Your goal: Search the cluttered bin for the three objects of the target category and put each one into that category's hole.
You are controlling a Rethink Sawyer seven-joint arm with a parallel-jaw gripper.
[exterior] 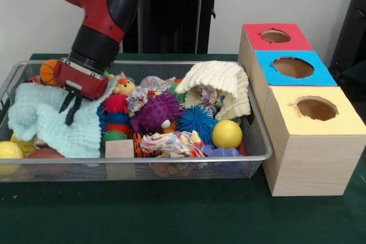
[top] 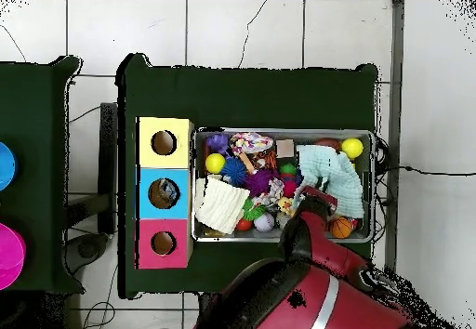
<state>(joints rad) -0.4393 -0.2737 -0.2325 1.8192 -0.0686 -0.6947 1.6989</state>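
Note:
The bin (exterior: 171,158) is a silver wire-mesh basket full of toys and cloths; it also shows in the overhead view (top: 279,131). My gripper (exterior: 68,111) hangs at the bin's left end, at a mint knitted cloth (exterior: 51,124). Its black fingers are closed on the cloth. The blue-topped hole (exterior: 293,67) is the middle of three wooden boxes right of the bin. In the overhead view the blue-topped hole (top: 164,193) has something pale inside. There my arm (top: 307,279) covers the gripper.
A red-topped hole (exterior: 275,35) and a yellow-topped hole (exterior: 315,108) flank the blue one. In the bin lie a cream knitted cloth (exterior: 220,84), a purple spiky ball (exterior: 155,112), a blue spiky ball (exterior: 196,121), a yellow ball (exterior: 227,134), a wooden block (exterior: 119,148) and a small basketball (exterior: 50,71).

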